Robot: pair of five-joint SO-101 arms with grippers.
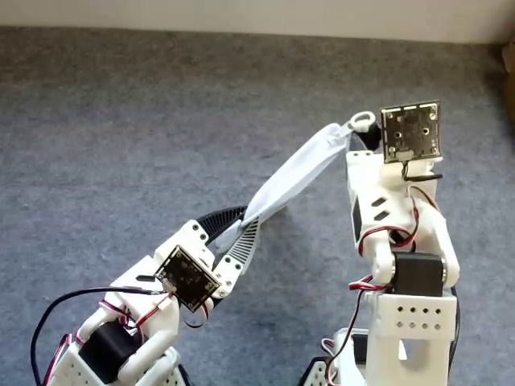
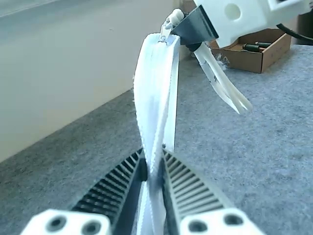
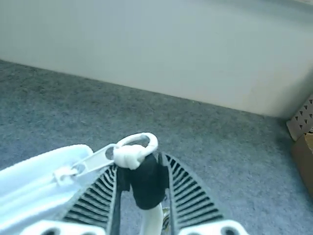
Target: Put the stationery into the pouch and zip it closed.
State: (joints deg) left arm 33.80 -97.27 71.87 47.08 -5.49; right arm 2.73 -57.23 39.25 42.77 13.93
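Observation:
A white pouch point(image 1: 294, 177) hangs stretched above the grey carpet between the two arms, its zipper closed along the visible length. My left gripper point(image 1: 240, 229) is shut on the pouch's near end, and the fabric point(image 2: 155, 93) is pinched between the black ribbed fingers point(image 2: 183, 183). At the far end my right gripper point(image 1: 364, 133) is shut on a black tab point(image 3: 145, 182) joined to the white ring point(image 3: 138, 143) of the zipper pull point(image 3: 95, 160). A white strap point(image 2: 225, 85) dangles below the right gripper point(image 2: 195, 27). Any stationery is hidden inside the pouch.
Grey carpet point(image 1: 121, 129) covers the whole work area, with a pale wall point(image 3: 171, 44) behind it. An open cardboard box point(image 2: 259, 49) holding dark items stands on the carpet beyond the right arm. The right arm's white body point(image 1: 402, 241) stands near the front edge.

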